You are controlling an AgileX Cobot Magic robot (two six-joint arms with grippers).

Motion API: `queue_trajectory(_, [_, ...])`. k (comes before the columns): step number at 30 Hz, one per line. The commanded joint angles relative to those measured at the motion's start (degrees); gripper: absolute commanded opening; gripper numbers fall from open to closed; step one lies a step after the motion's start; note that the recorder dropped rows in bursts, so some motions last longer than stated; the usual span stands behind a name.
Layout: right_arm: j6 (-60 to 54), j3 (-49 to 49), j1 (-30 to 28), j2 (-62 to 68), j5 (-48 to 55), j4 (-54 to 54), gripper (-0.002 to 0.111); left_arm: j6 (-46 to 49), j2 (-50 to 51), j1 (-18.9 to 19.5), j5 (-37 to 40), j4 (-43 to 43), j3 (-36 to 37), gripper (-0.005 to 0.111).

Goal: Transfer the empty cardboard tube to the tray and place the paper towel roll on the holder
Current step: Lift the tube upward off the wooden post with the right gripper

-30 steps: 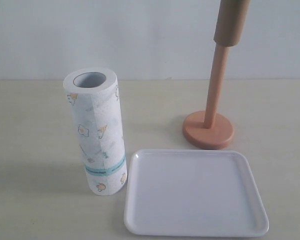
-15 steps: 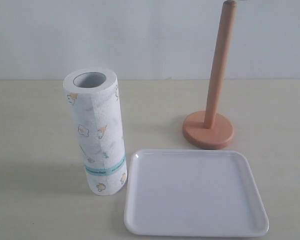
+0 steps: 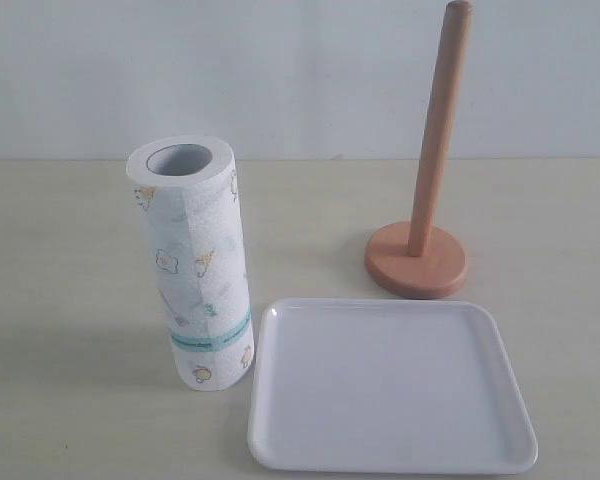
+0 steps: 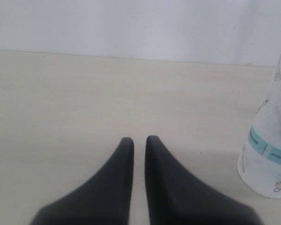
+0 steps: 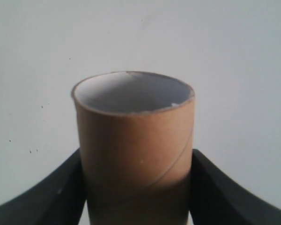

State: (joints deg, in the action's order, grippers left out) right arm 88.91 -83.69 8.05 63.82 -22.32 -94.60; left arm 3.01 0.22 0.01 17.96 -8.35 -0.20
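Note:
The brown cardboard tube [image 5: 133,150] shows only in the right wrist view, hollow end toward the camera, with my right gripper [image 5: 136,187] shut on its sides against a plain wall. It is out of the exterior view. The wooden holder [image 3: 430,180] stands bare at the back right. In front of it lies the white tray [image 3: 390,385], with nothing on it. The printed paper towel roll [image 3: 195,265] stands upright left of the tray; its lower end [image 4: 267,150] shows in the left wrist view. My left gripper [image 4: 139,140] hovers low over the table beside the roll, jaws nearly together, holding nothing.
The pale tabletop [image 3: 70,300] stretches to a white wall [image 3: 280,70] behind. Neither arm shows in the exterior view.
The cardboard tube has risen off the holder's pole and out of the top of the exterior view, leaving the pole bare. The roll and tray have not moved.

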Motion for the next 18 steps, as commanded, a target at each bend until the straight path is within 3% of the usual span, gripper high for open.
queue_trajectory(1, [10.2,0.8,-0.1,-4.8,-0.5,-5.3,0.0,-0.4,-0.2,0.3,0.0,0.0,0.2,0.009])
queue_trajectory(7, [8.7,9.1,-0.1,-12.2,0.1,-5.3,0.0,-0.4,-0.2,0.3,0.0,0.0,0.2,0.009])
queue_trajectory(18, [12.1,37.3,-0.1,-26.8,-1.7,-5.3,0.0,-0.4,-0.2,0.3,0.0,0.0,0.2,0.009])
